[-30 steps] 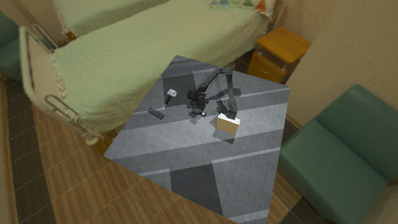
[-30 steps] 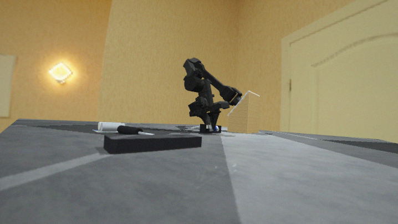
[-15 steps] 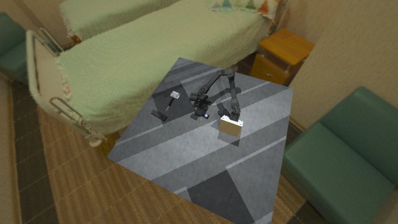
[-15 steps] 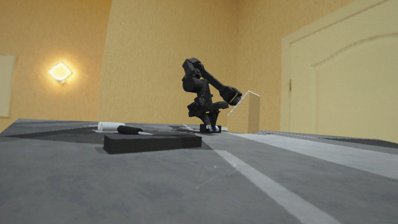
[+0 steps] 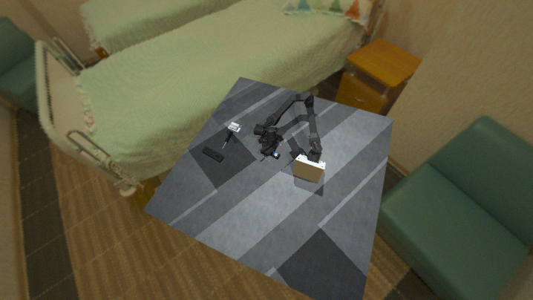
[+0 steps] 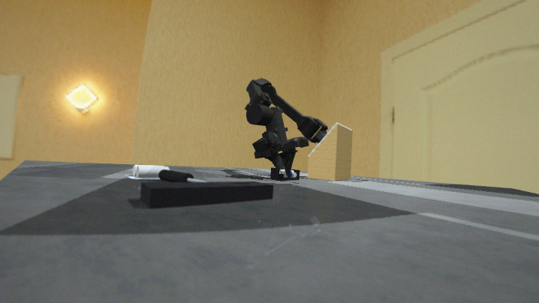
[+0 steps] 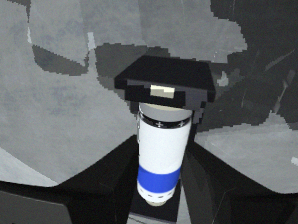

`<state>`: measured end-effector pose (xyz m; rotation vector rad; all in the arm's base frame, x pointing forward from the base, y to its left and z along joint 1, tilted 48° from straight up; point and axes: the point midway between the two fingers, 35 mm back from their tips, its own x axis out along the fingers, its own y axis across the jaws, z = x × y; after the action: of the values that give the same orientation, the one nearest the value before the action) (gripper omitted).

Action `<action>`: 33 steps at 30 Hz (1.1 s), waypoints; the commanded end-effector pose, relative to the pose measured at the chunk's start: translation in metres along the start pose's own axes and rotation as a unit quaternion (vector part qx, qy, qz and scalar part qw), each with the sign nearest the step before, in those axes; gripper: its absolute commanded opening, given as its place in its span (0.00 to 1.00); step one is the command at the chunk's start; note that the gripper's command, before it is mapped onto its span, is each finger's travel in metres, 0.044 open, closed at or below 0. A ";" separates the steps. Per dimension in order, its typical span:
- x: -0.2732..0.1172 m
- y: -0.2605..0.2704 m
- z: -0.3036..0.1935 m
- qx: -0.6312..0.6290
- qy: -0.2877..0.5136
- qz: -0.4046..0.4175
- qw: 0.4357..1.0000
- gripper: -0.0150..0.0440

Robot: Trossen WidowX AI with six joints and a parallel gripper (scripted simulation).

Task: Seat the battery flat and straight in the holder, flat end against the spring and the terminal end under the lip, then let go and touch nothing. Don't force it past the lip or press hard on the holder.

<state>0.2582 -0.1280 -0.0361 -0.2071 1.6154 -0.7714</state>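
Note:
The black holder [image 5: 277, 157] [image 6: 276, 174] [image 7: 167, 75] rests on the table. The white battery with a blue band [image 5: 275, 154] [image 6: 290, 173] [image 7: 161, 150] lies in the holder, its plus-marked terminal end at the lip. In the wrist view the lip hides the terminal's tip; a grey rim of that end shows just before it. The flat end points to the bottom of that view; the spring cannot be made out clearly. My gripper [image 6: 285, 170] [image 7: 160, 143] is shut on the battery, one finger on each side. Whether the battery lies fully flat cannot be told.
A wooden wedge block [image 5: 308, 171] [image 6: 341, 154] with a white sloped face stands beside the holder, at the arm's lower end. A black bar [image 5: 213, 154] [image 6: 207, 194], a screwdriver [image 5: 229, 135] [image 6: 175, 175] and a white cylinder [image 5: 234, 126] [image 6: 150, 171] lie farther off.

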 end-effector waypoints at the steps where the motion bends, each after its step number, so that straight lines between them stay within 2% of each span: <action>1: 0.001 -0.001 0.002 -0.002 0.006 0.000 1.000 0.39; 18: 0.000 -0.001 0.007 -0.001 0.005 0.000 1.000 0.39; 22: 0.000 -0.001 0.007 -0.001 0.005 0.000 1.000 0.56; 33: -0.014 0.003 0.004 0.000 0.005 0.000 1.000 0.56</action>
<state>0.2631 -0.1234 -0.0312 -0.2126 1.6330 -0.7704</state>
